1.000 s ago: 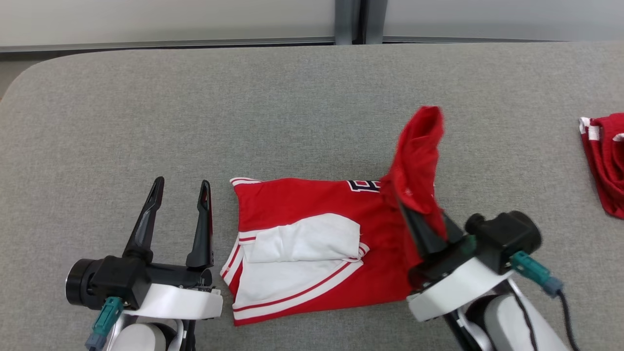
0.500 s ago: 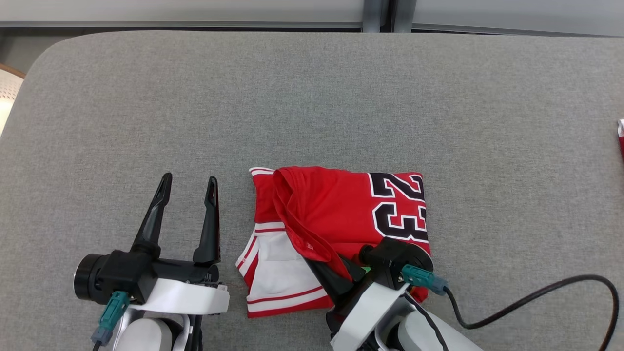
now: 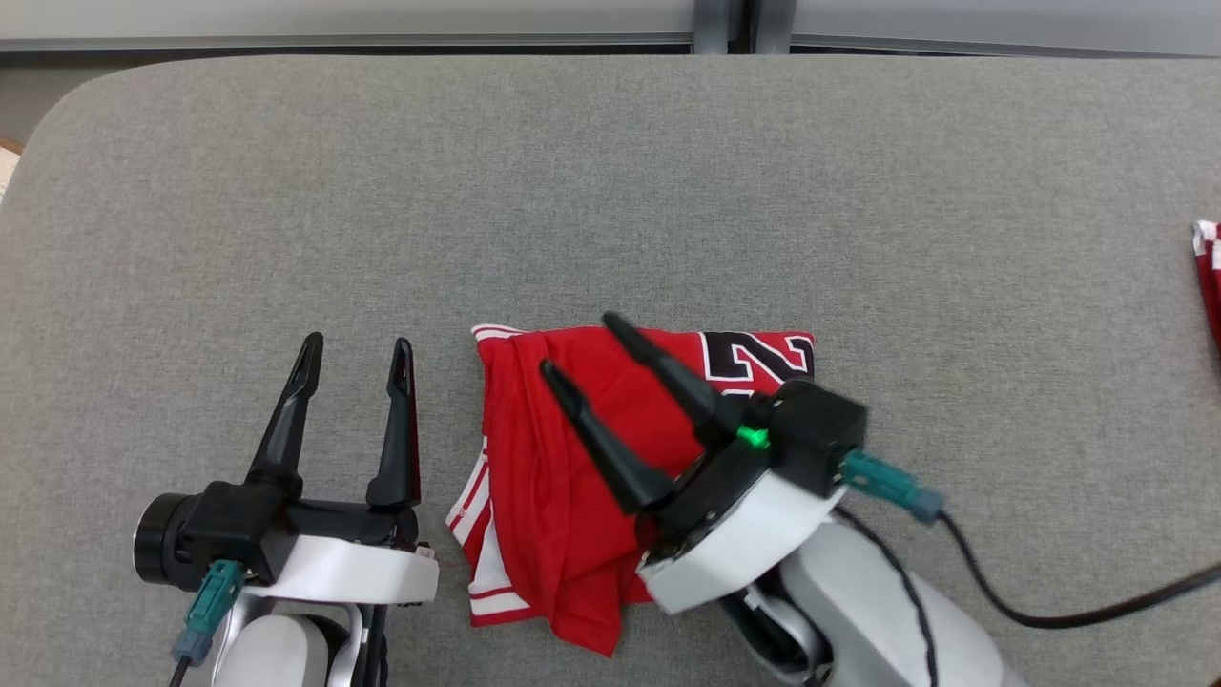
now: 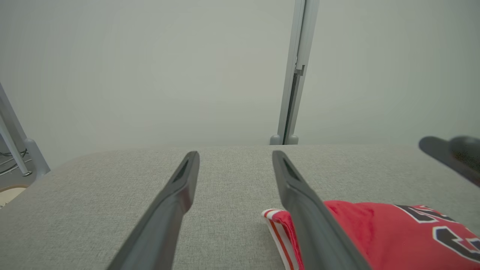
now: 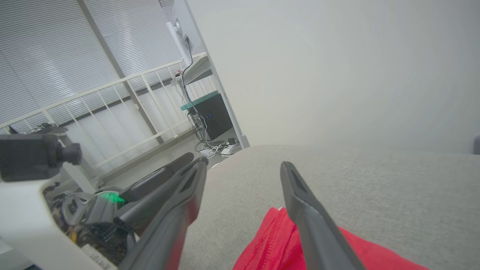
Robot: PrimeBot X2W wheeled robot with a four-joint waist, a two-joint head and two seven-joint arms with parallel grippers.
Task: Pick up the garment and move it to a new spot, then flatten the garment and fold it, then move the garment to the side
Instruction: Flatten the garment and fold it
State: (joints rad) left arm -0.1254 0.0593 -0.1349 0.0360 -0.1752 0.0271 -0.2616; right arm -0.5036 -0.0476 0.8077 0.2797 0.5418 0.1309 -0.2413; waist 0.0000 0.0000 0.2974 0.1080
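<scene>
A red jersey [image 3: 563, 477] with white trim and black numbers lies folded on the grey table [image 3: 610, 191], near its front edge. My right gripper [image 3: 577, 345] hovers over the jersey, open, with nothing between its fingers; the right wrist view shows red cloth [image 5: 270, 243] just below them. My left gripper [image 3: 355, 343] stands open to the left of the jersey, clear of it. In the left wrist view the jersey's trimmed corner [image 4: 275, 219] sits beside the right finger.
A second red and white garment [image 3: 1208, 277] pokes in at the table's right edge. A grey wall with a metal post [image 3: 723, 24] runs behind the table. A black cable [image 3: 1097, 611] trails from my right wrist.
My right gripper has carried the jersey's raised right flap over to the left, let it go and opened. The fold now covers the white panel. The camera shifted too.
</scene>
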